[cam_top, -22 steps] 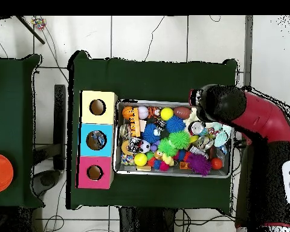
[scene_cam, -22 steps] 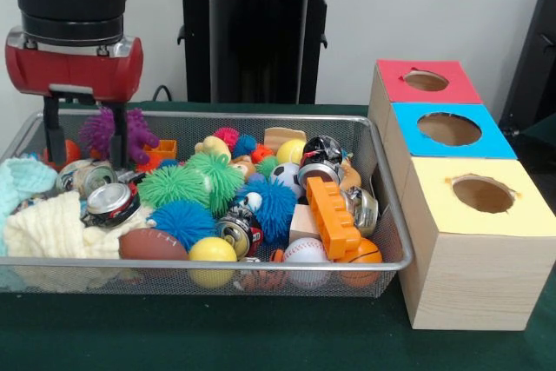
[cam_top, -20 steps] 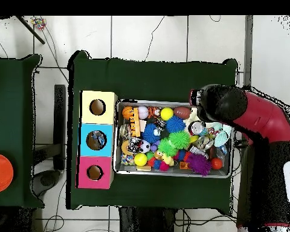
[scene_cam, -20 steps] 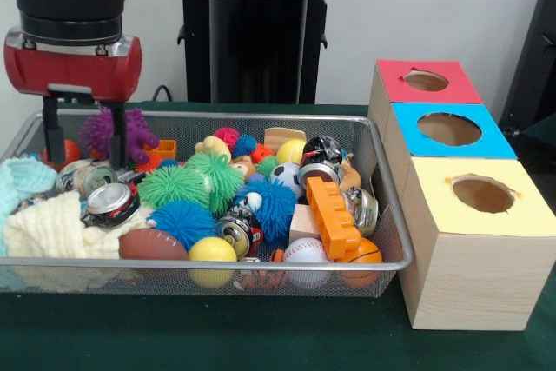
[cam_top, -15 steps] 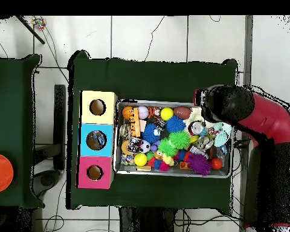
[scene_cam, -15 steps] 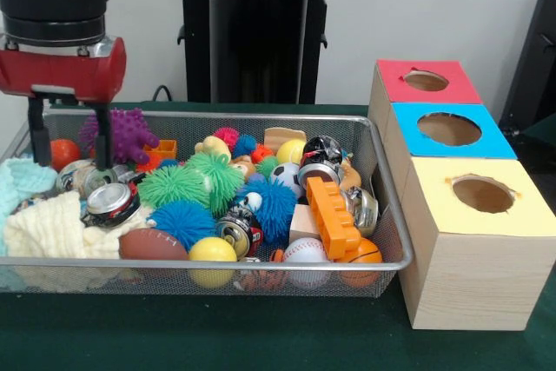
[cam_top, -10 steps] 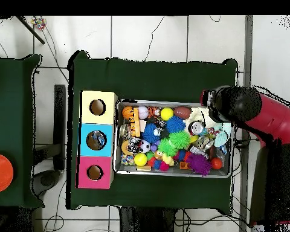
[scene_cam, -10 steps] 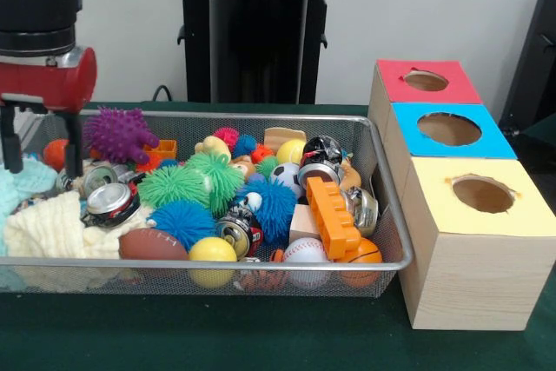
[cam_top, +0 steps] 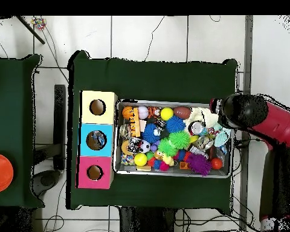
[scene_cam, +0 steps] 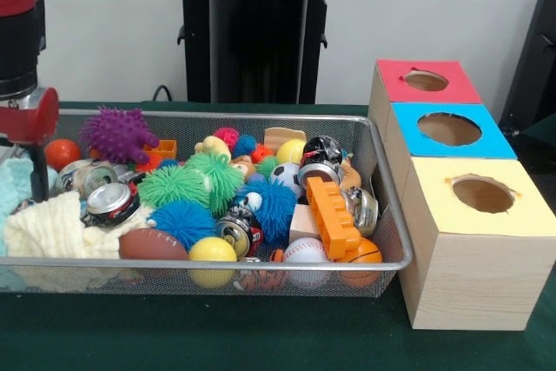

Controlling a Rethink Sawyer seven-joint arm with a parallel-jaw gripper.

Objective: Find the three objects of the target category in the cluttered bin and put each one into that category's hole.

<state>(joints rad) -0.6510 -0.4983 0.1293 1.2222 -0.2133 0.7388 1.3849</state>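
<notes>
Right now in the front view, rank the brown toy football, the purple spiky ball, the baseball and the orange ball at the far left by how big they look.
1. purple spiky ball.
2. brown toy football, though it sits nearer the camera.
3. baseball.
4. orange ball, though it is farther back.

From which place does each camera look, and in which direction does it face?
Front view: across the table, facing the wire bin and three boxes; the hand shows at the left edge.
Overhead view: above, looking straight down at the bin; the red and black arm enters from the right.
Both show the bin, the boxes and the arm.
</notes>
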